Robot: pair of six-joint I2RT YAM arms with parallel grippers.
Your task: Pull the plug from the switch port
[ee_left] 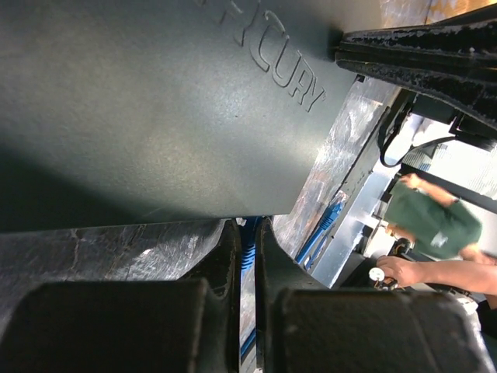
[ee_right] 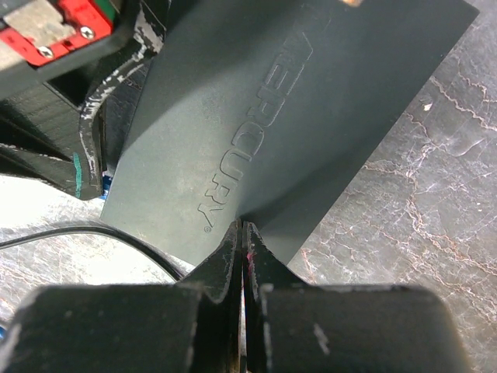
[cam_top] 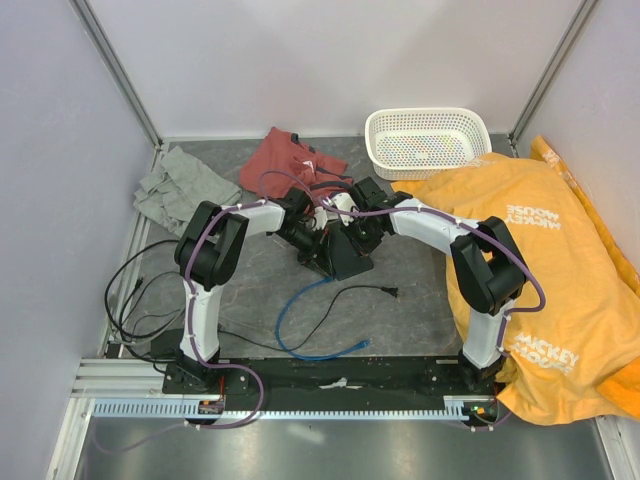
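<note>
Okay, right gripper [ee_right: 243, 231] presses shut on the switch's top face, left gripper [ee_left: 248, 229] clamps the blue cable [ee_left: 248, 252] just below it; plug hidden, seemingly not out yet.

The grey marbled table [cam_top: 420, 310] carries a grey cloth [cam_top: 180, 185], a red cloth [cam_top: 285, 158], a white basket [cam_top: 425, 140], an orange sheet [cam_top: 540, 270], a blue cable [cam_top: 279, 328] and, seemingly, loose black cables [cam_top: 130, 300].

A white perforated basket [cam_top: 427, 142] sits at the upper right of the grey marbled bench [cam_top: 250, 300]. A red cloth [cam_top: 285, 160] lies crumpled at upper centre, with a grey-green cloth [cam_top: 180, 185] to its left. A large yellow printed cloth [cam_top: 560, 270] covers the right side. Loose black cables [cam_top: 135, 300] loop at the left edge.
</note>
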